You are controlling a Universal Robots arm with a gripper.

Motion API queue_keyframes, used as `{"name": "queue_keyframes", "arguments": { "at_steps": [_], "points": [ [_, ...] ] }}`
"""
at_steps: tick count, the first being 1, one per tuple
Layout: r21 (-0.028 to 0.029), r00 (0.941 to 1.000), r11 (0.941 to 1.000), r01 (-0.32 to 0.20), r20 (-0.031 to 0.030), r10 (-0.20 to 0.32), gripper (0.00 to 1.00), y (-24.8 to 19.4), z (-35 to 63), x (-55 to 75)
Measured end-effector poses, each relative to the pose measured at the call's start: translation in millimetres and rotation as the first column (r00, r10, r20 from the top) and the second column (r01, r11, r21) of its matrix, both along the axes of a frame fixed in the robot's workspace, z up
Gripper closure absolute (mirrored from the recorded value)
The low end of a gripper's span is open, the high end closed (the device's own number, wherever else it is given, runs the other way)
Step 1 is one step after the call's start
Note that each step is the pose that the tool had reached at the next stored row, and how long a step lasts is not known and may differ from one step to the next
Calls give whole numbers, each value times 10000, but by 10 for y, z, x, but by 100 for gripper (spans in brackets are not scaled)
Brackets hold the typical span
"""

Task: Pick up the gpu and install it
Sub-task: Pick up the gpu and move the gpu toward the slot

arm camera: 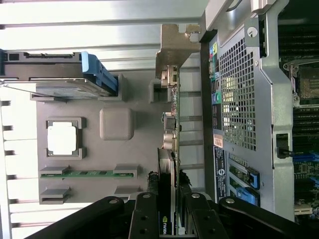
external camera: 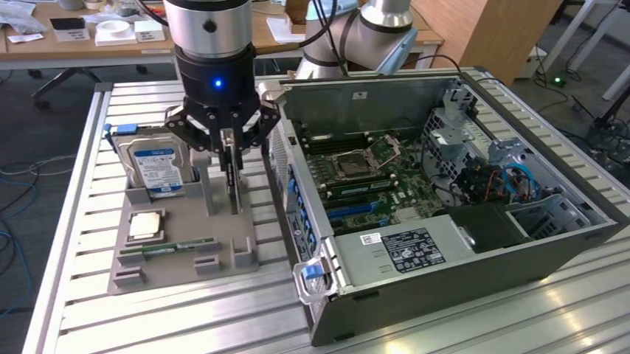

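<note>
The gpu (external camera: pixel 234 184) hangs on edge above the grey holder tray (external camera: pixel 182 264), showing as a thin dark upright strip. My gripper (external camera: pixel 229 150) hangs straight down over it, with its black fingers shut on the card's upper part. In the wrist view the gpu (arm camera: pixel 172 124) runs edge-on away from the camera, its metal bracket at the far end. The gripper (arm camera: pixel 168 194) has a pad pressed on each face of the card. The card's lower edge looks clear of the tray.
The same tray (arm camera: pixel 117 124) holds a hard drive (external camera: pixel 158 166) with a blue-white label, a CPU (external camera: pixel 146 223) and a green memory stick (external camera: pixel 177 245). The open computer case (external camera: pixel 443 243) lies close on the exterior view's right, motherboard (external camera: pixel 364 177) exposed. All of it rests on a slatted aluminium table.
</note>
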State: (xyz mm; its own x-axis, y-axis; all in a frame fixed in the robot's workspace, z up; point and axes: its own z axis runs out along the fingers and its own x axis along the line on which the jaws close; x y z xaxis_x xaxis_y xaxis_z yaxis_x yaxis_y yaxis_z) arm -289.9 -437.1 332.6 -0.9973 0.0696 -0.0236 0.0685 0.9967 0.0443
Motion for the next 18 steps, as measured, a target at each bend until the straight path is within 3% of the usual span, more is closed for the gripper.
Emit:
{"name": "queue_keyframes", "arguments": {
  "at_steps": [9, 18],
  "points": [
    [-5, 10000, 10000, 0, -5, 0, 74, 0, 16, 0],
    [-2, 10000, 10000, 0, -2, 0, 74, 0, 143, 0]
  ]
}}
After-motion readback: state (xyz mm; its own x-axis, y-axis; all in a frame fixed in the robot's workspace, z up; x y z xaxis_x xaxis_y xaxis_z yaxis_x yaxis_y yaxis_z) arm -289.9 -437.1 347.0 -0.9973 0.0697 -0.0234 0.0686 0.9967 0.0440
